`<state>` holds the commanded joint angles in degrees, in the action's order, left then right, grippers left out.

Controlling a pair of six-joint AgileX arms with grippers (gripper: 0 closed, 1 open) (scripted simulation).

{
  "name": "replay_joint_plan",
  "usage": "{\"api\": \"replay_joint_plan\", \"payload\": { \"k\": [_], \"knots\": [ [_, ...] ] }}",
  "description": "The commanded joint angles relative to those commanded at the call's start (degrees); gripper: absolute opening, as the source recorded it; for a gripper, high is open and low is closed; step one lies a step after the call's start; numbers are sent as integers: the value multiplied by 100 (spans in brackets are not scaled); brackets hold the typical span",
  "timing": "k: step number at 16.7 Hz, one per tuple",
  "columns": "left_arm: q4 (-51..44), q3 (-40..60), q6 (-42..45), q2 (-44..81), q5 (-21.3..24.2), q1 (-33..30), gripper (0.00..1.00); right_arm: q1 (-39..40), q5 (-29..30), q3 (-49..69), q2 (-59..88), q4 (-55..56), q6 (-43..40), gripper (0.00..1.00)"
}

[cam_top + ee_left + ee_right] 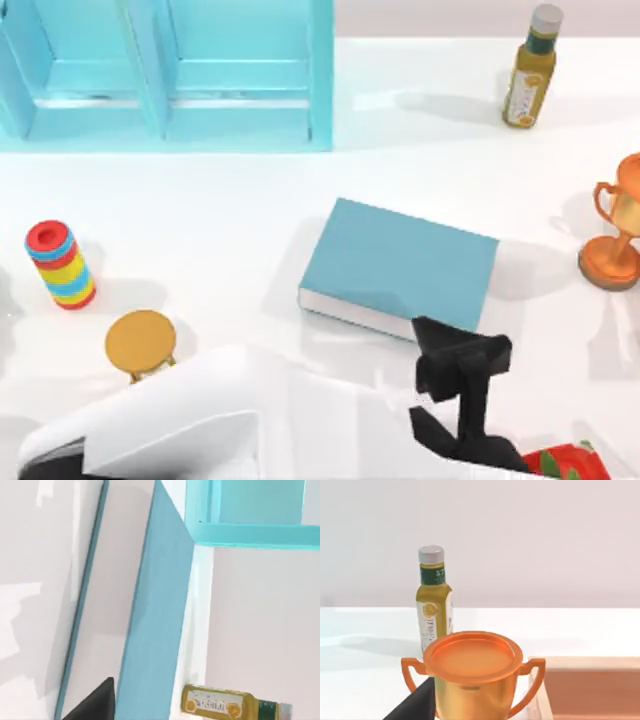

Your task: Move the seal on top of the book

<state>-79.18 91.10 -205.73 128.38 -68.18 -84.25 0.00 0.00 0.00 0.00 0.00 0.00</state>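
The book was seen lying flat on the desk, about mid-desk, slightly toward the right edge, its page edges turned to the near edge. The seal could not be made out in any view, so its place could not be told. The left arm was seen reaching in from the near-left corner, and the left tool was found just off the book's near right corner; whether it was open or holding anything could not be told. In the left wrist view a dark finger was caught beside the book, with the shelf and bottle beyond. In the right wrist view the trophy was seen close up before the bottle; the right tool's state could not be told. A shelf stood at the far-left corner, a bottle by the far-right corner, a trophy at the right edge. A striped cylinder and a golden hourglass stood near the left edge.
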Motion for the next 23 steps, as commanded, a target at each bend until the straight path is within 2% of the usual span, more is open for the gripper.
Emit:
{"api": "replay_joint_plan", "payload": {
  "k": [3, 6, 11, 14, 18, 23],
  "knots": [
    [692, -219, 923, -988, 675, 451, 100, 0, 0, 0, 0, 0, 0, 100],
    [1714, -638, 2338, -2499, 1583, 1242, 100, 0, 0, 0, 0, 0, 0, 100],
    [3656, -1742, 5755, -5927, 3396, 2947, 100, 0, 0, 0, 0, 0, 0, 100],
    [4575, -2489, 8040, -7859, 4222, 3876, 100, 0, 0, 0, 0, 0, 0, 100],
    [5518, -3516, 10656, -9689, 4888, 4942, 100, 0, 0, 0, 0, 0, 0, 100],
    [6512, -5011, 14527, -10924, 5543, 6106, 100, 0, 0, 0, 0, 0, 0, 100]
  ]
}}
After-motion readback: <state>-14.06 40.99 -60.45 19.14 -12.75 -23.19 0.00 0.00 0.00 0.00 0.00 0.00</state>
